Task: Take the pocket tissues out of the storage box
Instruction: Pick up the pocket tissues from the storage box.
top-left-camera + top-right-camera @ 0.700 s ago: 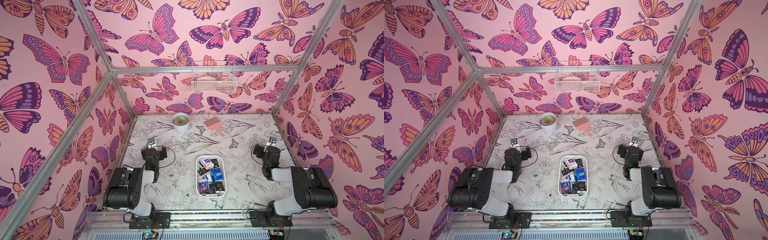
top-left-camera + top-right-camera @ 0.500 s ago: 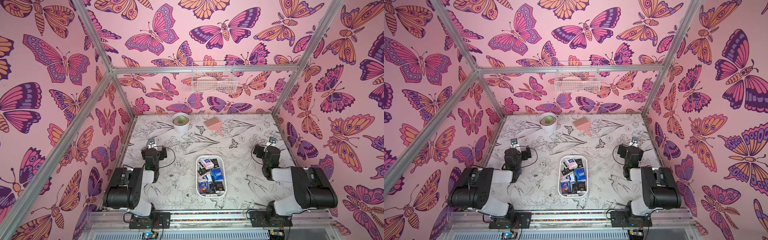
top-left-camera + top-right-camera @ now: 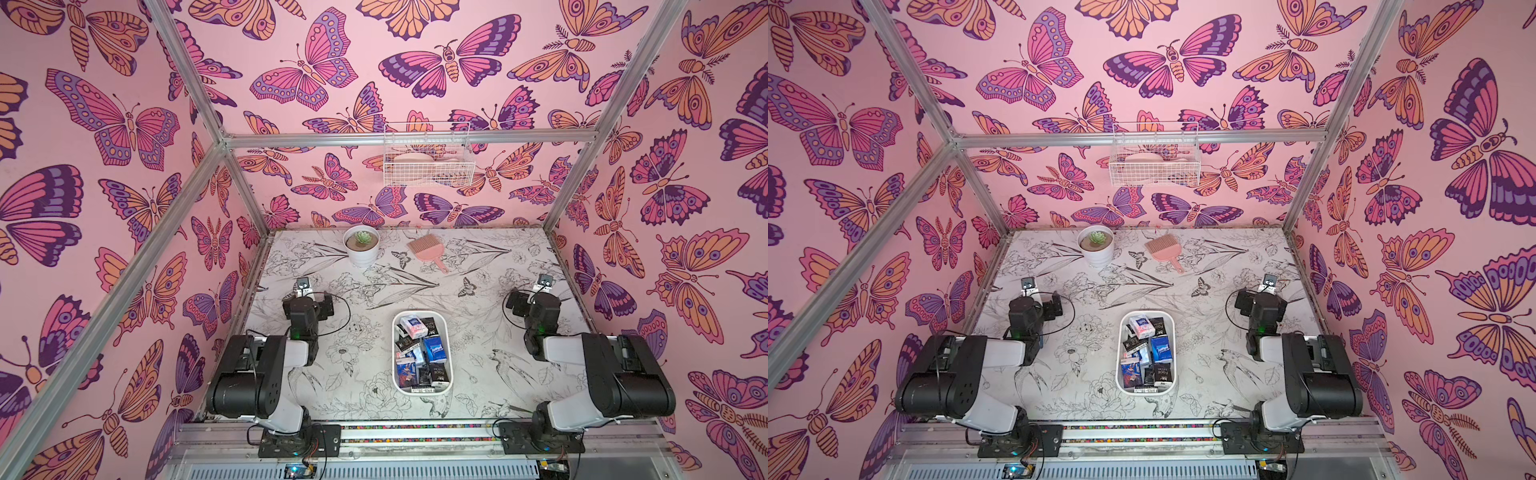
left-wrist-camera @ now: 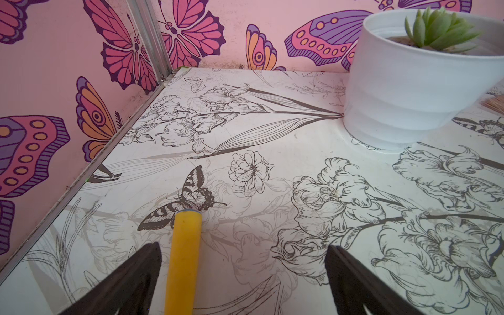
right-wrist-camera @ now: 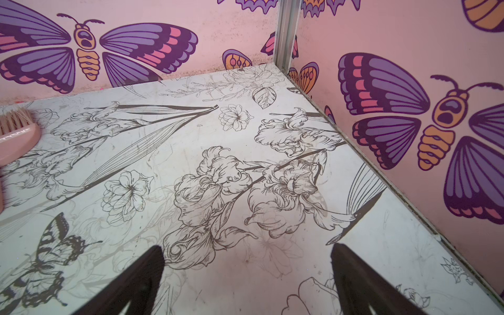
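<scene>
Counting one storage box (image 3: 422, 314) near the surface's (image 3: 478, 332) front edge, centred, we see roughly a dozen pocket tissues (image 3: 434, 350), all inside. Left jaws and right jaws both spread wide, empty, well apart from box. One pot (image 3: 360, 254), one brush (image 3: 422, 250) near back edge; open surface flanks box.

2 top views overlook the whole table (image 3: 478, 374); 2 wrist views skim it closely.
</scene>
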